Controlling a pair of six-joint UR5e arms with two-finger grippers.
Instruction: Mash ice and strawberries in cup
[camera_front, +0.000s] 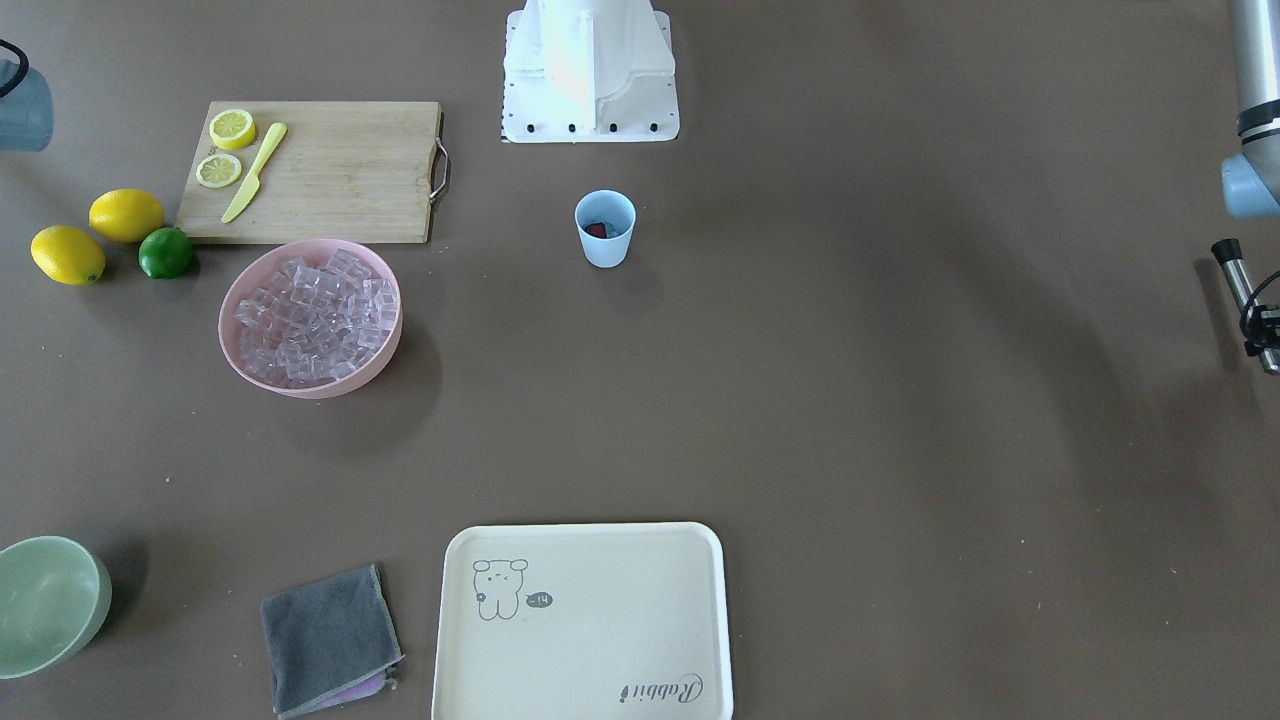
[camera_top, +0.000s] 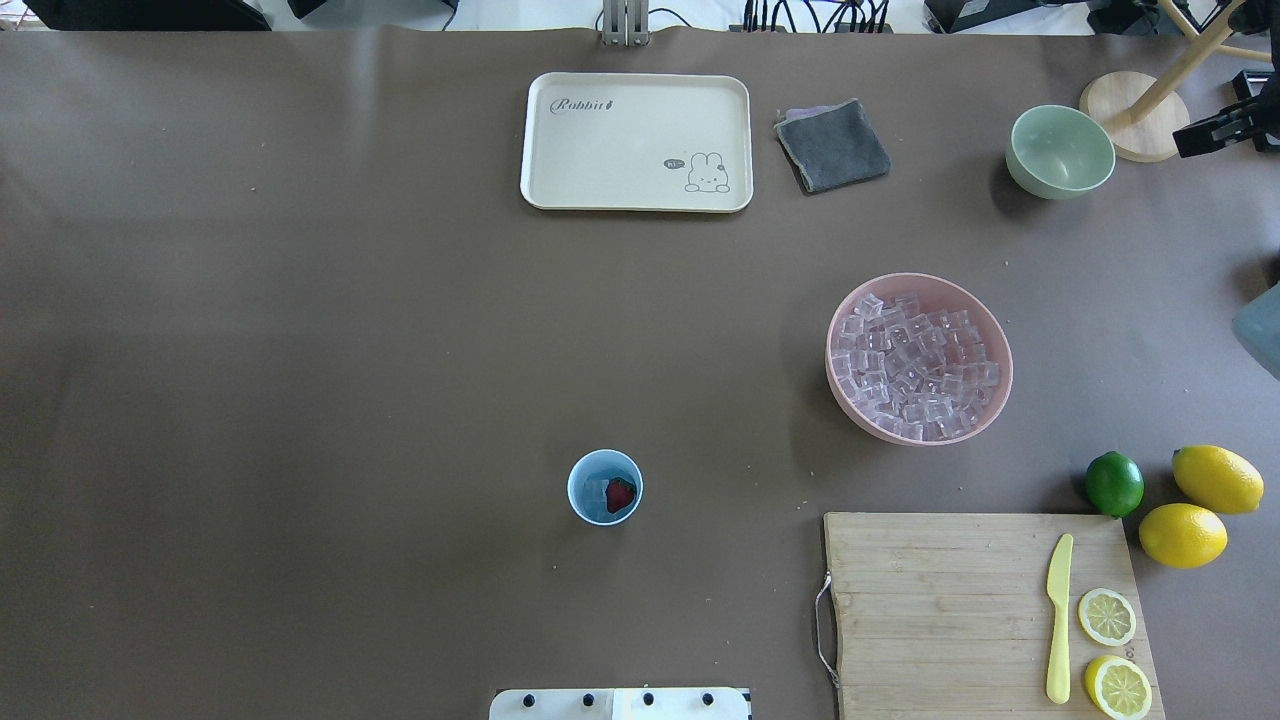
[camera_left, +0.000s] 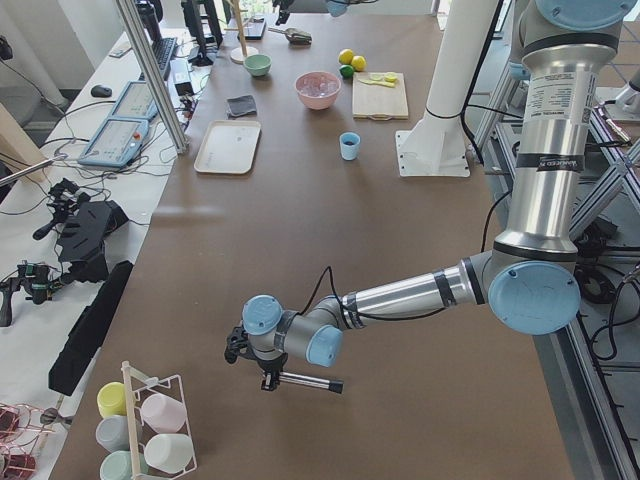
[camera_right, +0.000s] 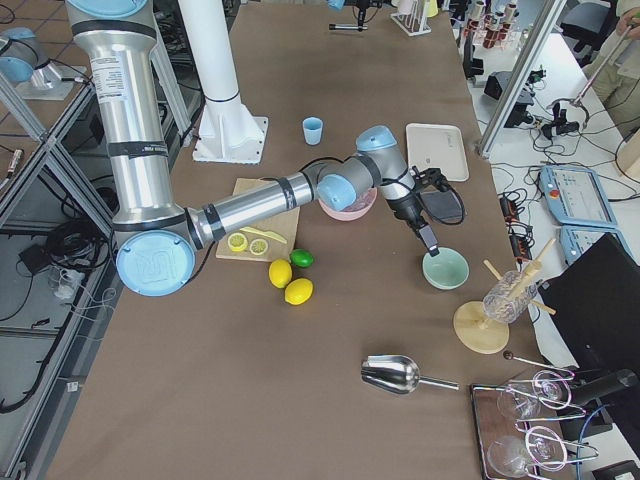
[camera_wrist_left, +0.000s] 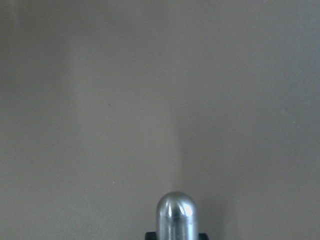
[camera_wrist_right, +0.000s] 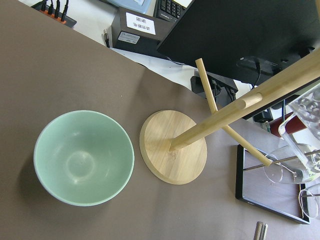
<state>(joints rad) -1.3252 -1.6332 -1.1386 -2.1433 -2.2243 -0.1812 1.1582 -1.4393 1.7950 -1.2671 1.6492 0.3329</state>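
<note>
I have the muddler (camera_left: 312, 382) in the left gripper (camera_left: 270, 376), which is closed around its shaft. In the side view the tool lies roughly level above the surface (camera_top: 300, 400), out toward my left end and well apart from the cup (camera_top: 605, 487). The cup stands upright by itself near the robot's base. The strawberry (camera_top: 621, 494) sits at the bottom of it, with what looks like a cube or two of ice (camera_top: 597, 490) beside it.

The step in hand, as I read it, is setting the muddler down on the table and letting go.

- To press with it in the cup, I would first turn the wrist so the tool hangs upright with its rounded end down, well before I reach the rim.
- Then I would centre it over the mouth using the overhead view and come straight down. The opening is narrow, so a slanted approach would catch the wall.
- The cup looks light and nothing holds it, so a sideways push would likely tip it or make it slide. I would press vertically in short strokes and lift clear between them.
- The cubes look hard and slippery, so I expect them to squirt aside. I would aim at the berry first.

The right gripper (camera_right: 430, 238) hangs over the green bowl (camera_wrist_right: 84, 157), far from the cup. I cannot tell whether it is open or closed. Bringing it over to steady the cup would help.
</note>
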